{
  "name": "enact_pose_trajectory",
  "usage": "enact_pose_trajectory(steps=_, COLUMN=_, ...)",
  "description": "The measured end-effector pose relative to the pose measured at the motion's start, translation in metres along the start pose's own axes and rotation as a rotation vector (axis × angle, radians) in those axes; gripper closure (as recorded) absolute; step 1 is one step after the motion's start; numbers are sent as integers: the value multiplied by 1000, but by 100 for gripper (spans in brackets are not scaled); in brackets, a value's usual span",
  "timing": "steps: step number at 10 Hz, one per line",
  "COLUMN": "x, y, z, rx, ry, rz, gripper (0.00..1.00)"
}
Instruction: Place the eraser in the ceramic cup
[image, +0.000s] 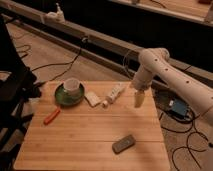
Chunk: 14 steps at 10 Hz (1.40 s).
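Note:
The eraser (123, 143), a flat dark grey oblong block, lies on the wooden table (80, 130) near its front right. The ceramic cup (71, 86), small, white and round, stands in a green dish (66, 95) at the table's back left. My gripper (138, 99) hangs from the white arm (165, 70) over the table's right back part, above and behind the eraser, far right of the cup. Nothing shows in it.
A pale cream square block (92, 97) and a long white bar-shaped object (114, 95) lie between the dish and the gripper. An orange-red pen-like thing (51, 116) lies at the left. Cables and a blue box (177, 108) are on the floor at the right.

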Motion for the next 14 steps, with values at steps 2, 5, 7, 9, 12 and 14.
enact_pose_trajectory(steps=2, x=-2, y=10, z=7, rx=-25, ry=7, rz=-29, gripper=20)
enact_pose_trajectory(steps=5, x=-17, y=31, z=30, rx=-35, ry=21, rz=-144, gripper=20)
enact_pose_trajectory(steps=7, x=-25, y=46, z=46, rx=-9, ry=27, rz=-244, gripper=20)
enact_pose_trajectory(steps=9, x=-25, y=73, z=64, rx=-1, ry=17, rz=-340, gripper=20)
enact_pose_trajectory(steps=12, x=-13, y=129, z=93, rx=-32, ry=-3, rz=-461, gripper=20)
enact_pose_trajectory(steps=14, x=-12, y=136, z=96, rx=-38, ry=-4, rz=-479, gripper=20)
